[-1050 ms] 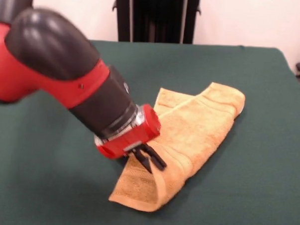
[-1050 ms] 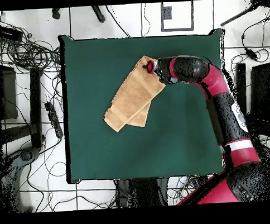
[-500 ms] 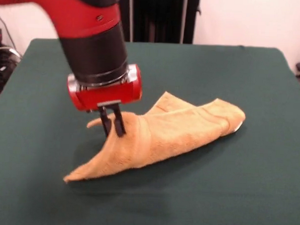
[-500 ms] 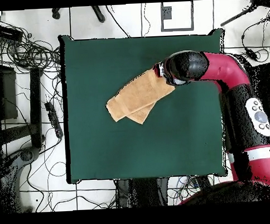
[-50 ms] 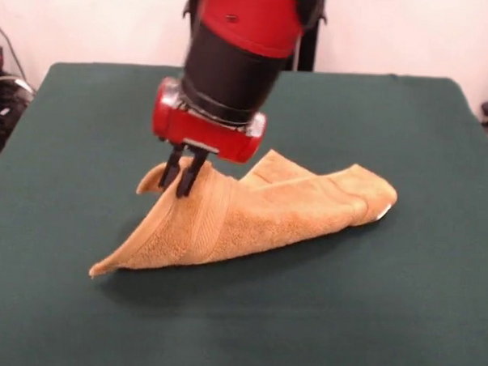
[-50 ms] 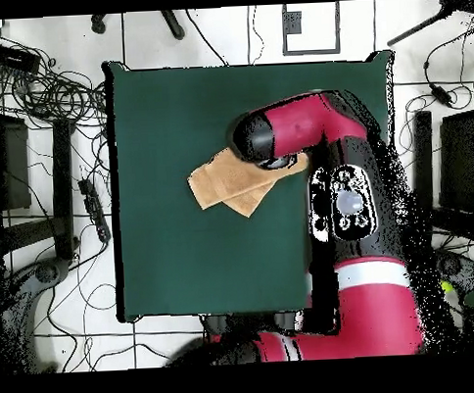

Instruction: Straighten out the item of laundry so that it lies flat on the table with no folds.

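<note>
Gripping: the gripper (image 5: 183, 177) is pinching a raised fold of the towel (image 5: 258, 220), fingers closed on the cloth.
Lying: the towel is trailing from the fingers toward the picture's right in the front view, long axis across the table (image 5: 368, 318), still doubled over.
Resting: one corner (image 5: 98, 268) is touching the felt below the fingers.
Surrounding: green felt is lying bare all round, with ample room to spread.

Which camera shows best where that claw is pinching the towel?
The front view: the claw grips a raised edge of the towel, lifting it off the table. Overhead, the arm hides the claw and much of the towel.
</note>
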Tool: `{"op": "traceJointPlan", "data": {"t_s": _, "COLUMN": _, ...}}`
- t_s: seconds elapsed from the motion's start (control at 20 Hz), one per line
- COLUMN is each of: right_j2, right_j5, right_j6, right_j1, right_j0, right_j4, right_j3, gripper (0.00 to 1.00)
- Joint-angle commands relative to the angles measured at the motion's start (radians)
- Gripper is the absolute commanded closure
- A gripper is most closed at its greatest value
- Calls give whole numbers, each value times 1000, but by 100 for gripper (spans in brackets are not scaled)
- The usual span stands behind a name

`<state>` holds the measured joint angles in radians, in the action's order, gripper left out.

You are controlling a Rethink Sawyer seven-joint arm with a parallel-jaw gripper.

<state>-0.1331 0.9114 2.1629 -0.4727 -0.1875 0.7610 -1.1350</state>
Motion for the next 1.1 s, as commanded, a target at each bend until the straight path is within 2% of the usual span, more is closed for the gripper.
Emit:
{"op": "traceJointPlan", "data": {"t_s": 0.05, "right_j2": 300, "right_j5": -24, "right_j6": 722, "right_j1": 133, "right_j0": 129, "right_j4": 150, "right_j3": 46, "gripper": 100}}
{"op": "traceJointPlan", "data": {"t_s": 0.35, "right_j2": 339, "right_j5": -48, "right_j6": 810, "right_j1": 160, "right_j0": 156, "right_j4": 162, "right_j3": 37, "gripper": 100}}
{"op": "traceJointPlan", "data": {"t_s": 0.8, "right_j2": 301, "right_j5": -134, "right_j6": 700, "right_j1": 97, "right_j0": 90, "right_j4": 96, "right_j3": -41, "gripper": 100}}
{"op": "traceJointPlan", "data": {"t_s": 0.9, "right_j2": 255, "right_j5": -177, "right_j6": 639, "right_j1": 69, "right_j0": 42, "right_j4": 45, "right_j3": -85, "gripper": 100}}
{"op": "traceJointPlan", "data": {"t_s": 0.95, "right_j2": 192, "right_j5": -204, "right_j6": 553, "right_j1": 39, "right_j0": -12, "right_j4": -10, "right_j3": -132, "gripper": 100}}
{"op": "traceJointPlan", "data": {"t_s": 1.1, "right_j2": 22, "right_j5": -308, "right_j6": 304, "right_j1": -60, "right_j0": -173, "right_j4": -100, "right_j3": -282, "gripper": 100}}
